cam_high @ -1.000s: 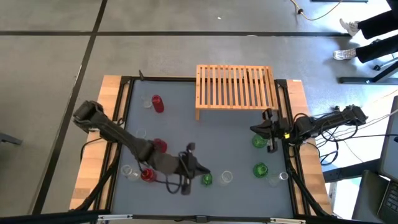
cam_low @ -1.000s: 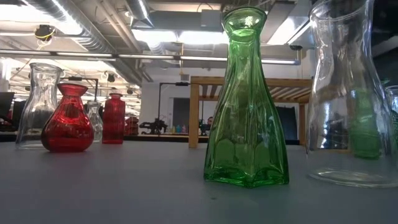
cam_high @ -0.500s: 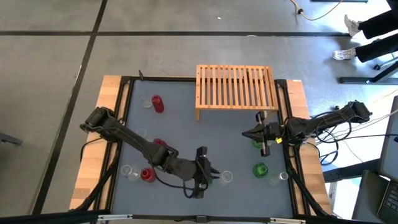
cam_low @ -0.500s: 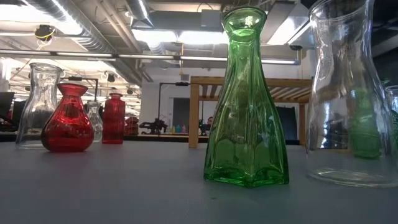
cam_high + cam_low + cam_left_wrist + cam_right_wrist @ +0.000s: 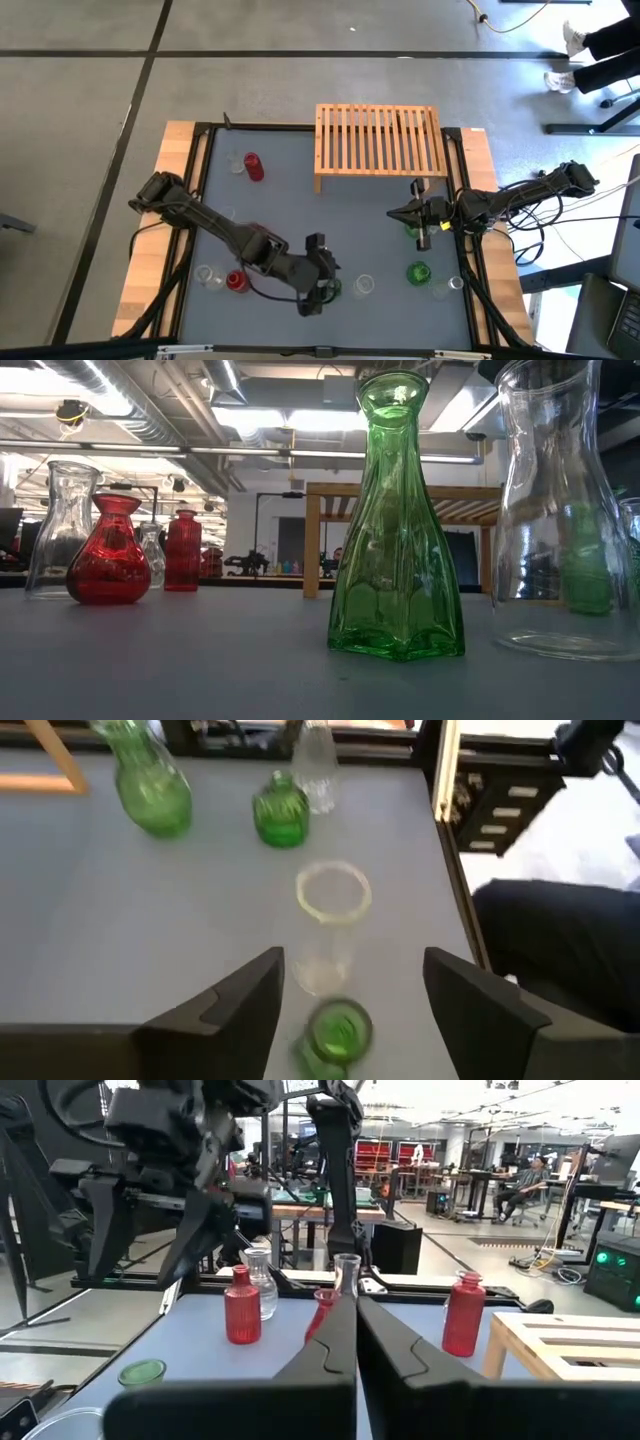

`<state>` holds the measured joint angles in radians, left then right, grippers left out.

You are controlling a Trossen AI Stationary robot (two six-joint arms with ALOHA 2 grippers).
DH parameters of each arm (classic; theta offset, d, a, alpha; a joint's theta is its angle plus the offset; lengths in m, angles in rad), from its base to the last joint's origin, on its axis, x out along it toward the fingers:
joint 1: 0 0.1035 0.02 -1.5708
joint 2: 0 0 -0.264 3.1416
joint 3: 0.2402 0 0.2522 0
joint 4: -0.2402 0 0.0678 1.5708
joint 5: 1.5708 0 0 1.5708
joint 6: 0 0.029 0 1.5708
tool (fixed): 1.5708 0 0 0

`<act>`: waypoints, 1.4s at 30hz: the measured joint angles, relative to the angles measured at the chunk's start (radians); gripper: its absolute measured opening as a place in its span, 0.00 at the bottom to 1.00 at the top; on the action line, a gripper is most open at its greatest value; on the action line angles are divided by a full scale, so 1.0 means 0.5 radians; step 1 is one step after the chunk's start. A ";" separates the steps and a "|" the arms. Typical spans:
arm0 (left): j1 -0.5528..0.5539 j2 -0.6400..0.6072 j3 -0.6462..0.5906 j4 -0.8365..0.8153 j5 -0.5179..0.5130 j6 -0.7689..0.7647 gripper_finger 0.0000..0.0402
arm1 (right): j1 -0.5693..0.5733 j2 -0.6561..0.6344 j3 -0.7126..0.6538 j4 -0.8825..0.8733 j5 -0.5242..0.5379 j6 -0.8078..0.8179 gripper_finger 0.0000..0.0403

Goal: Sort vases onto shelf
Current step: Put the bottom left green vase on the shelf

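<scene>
Now the left gripper (image 5: pixel 345 995) has its jaws spread wide, where a second ago they were pressed together. It has turned and lowered slightly over the near side of the desk (image 5: pixel 300 200) and hangs over the tall green vase (image 5: pixel 335 1035), which stands between the two dark fingers without touching either. That reads as set-up for a grasp: the arm looks lined up and only needs to drop and close. No vase is held yet.

Right gripper (image 5: pixel 412 213) waits near the right edge of the desk, just in front of the shelf (image 5: pixel 378 140), jaws pressed together and holding nothing.

Shelf top is bare in the high view, so the sorting has barely started. Vases are scattered around the desk: a clear vase (image 5: pixel 333 905) just beyond the green one, a squat green vase (image 5: pixel 279 813) and a taller green one (image 5: pixel 152 782) farther off, a red bottle (image 5: pixel 254 166) near the far left, and a squat red vase (image 5: pixel 237 281) on the near left.

The tall green vase is translucent glass with a flared lip, narrow neck and wide faceted base, standing upright. Smooth and slippery, likely to tip if nudged at the neck.
</scene>
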<state>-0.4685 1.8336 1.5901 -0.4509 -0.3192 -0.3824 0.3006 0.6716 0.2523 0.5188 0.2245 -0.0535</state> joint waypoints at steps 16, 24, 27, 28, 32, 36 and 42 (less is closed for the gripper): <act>-0.092 0.002 -0.559 0.384 -0.078 -0.185 0.57 | 0.000 -0.001 0.000 -0.003 -0.001 -0.005 0.00; -0.067 0.002 -0.836 0.839 -0.078 -0.234 0.57 | 0.000 -0.001 0.000 -0.003 -0.001 -0.007 0.00; -0.067 0.023 -0.922 1.025 -0.080 -0.250 0.57 | 0.000 -0.001 0.000 -0.003 -0.001 -0.008 0.00; -0.067 0.041 -0.943 1.102 -0.084 -0.240 0.57 | 0.000 -0.001 0.000 -0.005 -0.001 -0.008 0.00; -0.067 0.138 -0.956 1.278 -0.128 -0.140 0.57 | 0.000 -0.001 -0.001 -0.027 0.007 -0.008 0.00; -0.062 0.217 -0.956 1.451 -0.142 -0.068 0.57 | 0.000 -0.001 -0.001 -0.038 0.016 -0.009 0.00; -0.054 0.223 -0.956 1.469 -0.174 -0.066 0.55 | 0.000 -0.001 -0.002 -0.042 0.021 -0.009 0.00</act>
<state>-0.4953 1.9450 1.1122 0.2836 -0.4063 -0.4152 0.3004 0.6712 0.2516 0.4976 0.2348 -0.0582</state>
